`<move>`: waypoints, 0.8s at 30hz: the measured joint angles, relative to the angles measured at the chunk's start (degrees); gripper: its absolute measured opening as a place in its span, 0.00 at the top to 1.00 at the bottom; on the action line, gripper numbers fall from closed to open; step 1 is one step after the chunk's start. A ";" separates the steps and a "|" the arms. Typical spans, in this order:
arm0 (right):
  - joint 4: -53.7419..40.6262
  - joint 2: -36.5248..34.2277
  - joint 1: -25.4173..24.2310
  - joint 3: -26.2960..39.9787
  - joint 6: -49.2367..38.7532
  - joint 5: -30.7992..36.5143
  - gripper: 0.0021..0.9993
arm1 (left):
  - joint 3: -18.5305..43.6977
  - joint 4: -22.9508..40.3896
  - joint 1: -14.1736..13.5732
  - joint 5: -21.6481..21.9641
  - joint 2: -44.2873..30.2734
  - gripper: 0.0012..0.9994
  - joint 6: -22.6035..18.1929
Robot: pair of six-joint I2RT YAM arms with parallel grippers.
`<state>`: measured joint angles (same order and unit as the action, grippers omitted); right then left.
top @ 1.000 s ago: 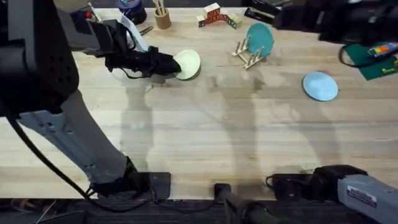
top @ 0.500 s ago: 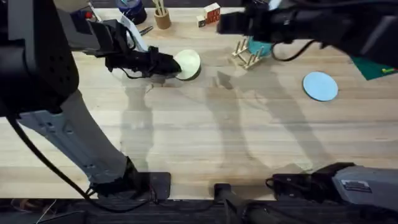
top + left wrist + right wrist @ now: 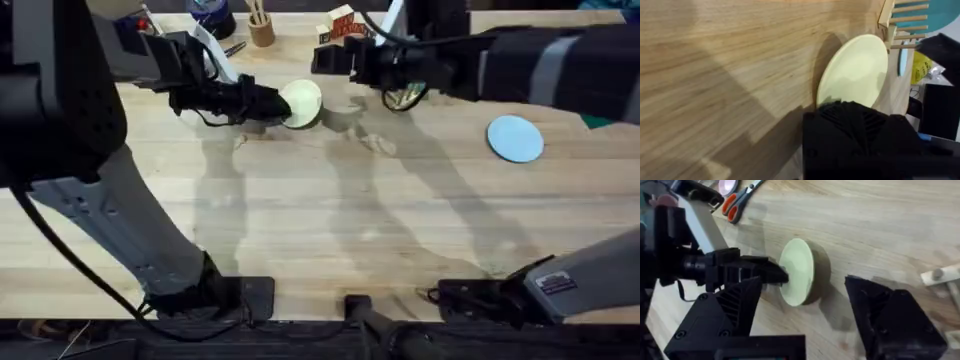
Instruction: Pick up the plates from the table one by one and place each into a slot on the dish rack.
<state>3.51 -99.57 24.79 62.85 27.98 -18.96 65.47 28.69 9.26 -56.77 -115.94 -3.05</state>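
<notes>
The cream-yellow plate (image 3: 303,103) stands tilted on its edge at the back of the table (image 3: 300,220). My left gripper (image 3: 272,104) is shut on the plate's rim from the left. In the right wrist view the plate (image 3: 797,272) faces my right gripper (image 3: 805,287), which is open with its fingers wide apart a short way off. That gripper (image 3: 322,62) has reached across from the right, toward the plate. The pale blue plate (image 3: 515,137) lies flat at the right. The right arm largely hides the dish rack (image 3: 402,97); its pegs (image 3: 900,20) show just beyond the yellow plate (image 3: 855,70).
A teal plate (image 3: 940,10) stands in the rack. A wooden cup of sticks (image 3: 261,28) and coloured blocks (image 3: 340,20) sit along the back edge. Orange-handled scissors (image 3: 737,200) lie behind the left arm.
The right arm has come down from the upper right and swung across the rack toward the yellow plate. The left gripper and its plate have stayed put.
</notes>
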 joint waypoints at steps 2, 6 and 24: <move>1.22 -1.34 0.38 0.00 1.45 0.01 0.01 | 0.00 -0.02 0.00 -0.01 0.00 0.96 0.00; 4.09 -3.53 0.99 0.00 3.99 0.01 0.01 | 0.00 -0.01 0.00 0.00 0.00 0.96 0.00; 9.69 -11.48 3.87 1.78 10.31 0.00 0.02 | 0.00 0.00 0.00 -0.09 0.00 0.96 0.00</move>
<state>13.20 -111.05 28.65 64.63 38.28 -18.96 65.47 28.69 9.26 -56.86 -115.94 -3.05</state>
